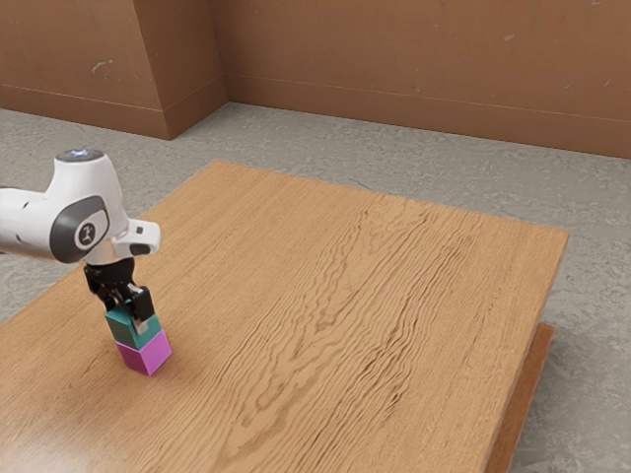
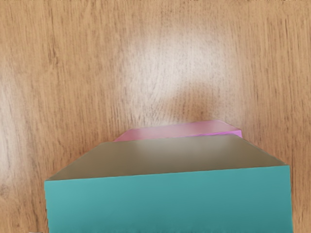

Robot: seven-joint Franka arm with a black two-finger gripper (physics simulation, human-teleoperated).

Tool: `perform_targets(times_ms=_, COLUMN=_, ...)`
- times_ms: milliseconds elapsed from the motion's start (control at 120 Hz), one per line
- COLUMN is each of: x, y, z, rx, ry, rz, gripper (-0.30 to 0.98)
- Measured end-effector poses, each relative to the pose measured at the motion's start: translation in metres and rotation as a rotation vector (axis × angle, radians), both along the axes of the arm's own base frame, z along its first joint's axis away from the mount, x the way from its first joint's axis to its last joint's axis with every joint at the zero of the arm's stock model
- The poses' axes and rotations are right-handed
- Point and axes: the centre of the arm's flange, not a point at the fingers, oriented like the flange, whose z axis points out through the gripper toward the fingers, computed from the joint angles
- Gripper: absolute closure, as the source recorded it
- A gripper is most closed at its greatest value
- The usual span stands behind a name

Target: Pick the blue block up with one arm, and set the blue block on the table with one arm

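Low over the exterior view's left part of the table, my gripper (image 1: 127,311) is down at the upper part of the blue block (image 1: 136,332), which looks teal. That block rests on a magenta block (image 1: 146,353), and the two form an upright stack. Seen from the wrist, the blue block (image 2: 170,201) is large and close under the hand, with a strip of the magenta block (image 2: 177,129) past its edge. The hand partly covers the blue block's top, and whether it is gripped cannot be made out.
The wooden table (image 1: 325,296) extends from the stack toward the exterior view's right. Its far edge faces a grey floor (image 1: 394,163) and a brown wall (image 1: 424,59). The arm (image 1: 30,219) enters from the exterior view's left, above the table's edge.
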Motion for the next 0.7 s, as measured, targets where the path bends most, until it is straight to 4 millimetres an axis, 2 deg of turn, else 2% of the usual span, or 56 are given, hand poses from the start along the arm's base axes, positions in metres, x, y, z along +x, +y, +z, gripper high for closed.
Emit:
perform_targets(times_ms=350, x=0.005, y=-0.019, z=0.004, rx=0.003, ry=-0.009, rz=-0.041, gripper=0.26)
perform_targets(times_ms=558, x=0.004, y=-0.018, z=0.033, rx=0.022, ry=-0.062, rz=-0.038, gripper=0.29)
perform_targets(times_ms=700, x=0.021, y=-0.037, z=0.054, rx=0.03, ry=-0.095, rz=-0.077, gripper=0.3)
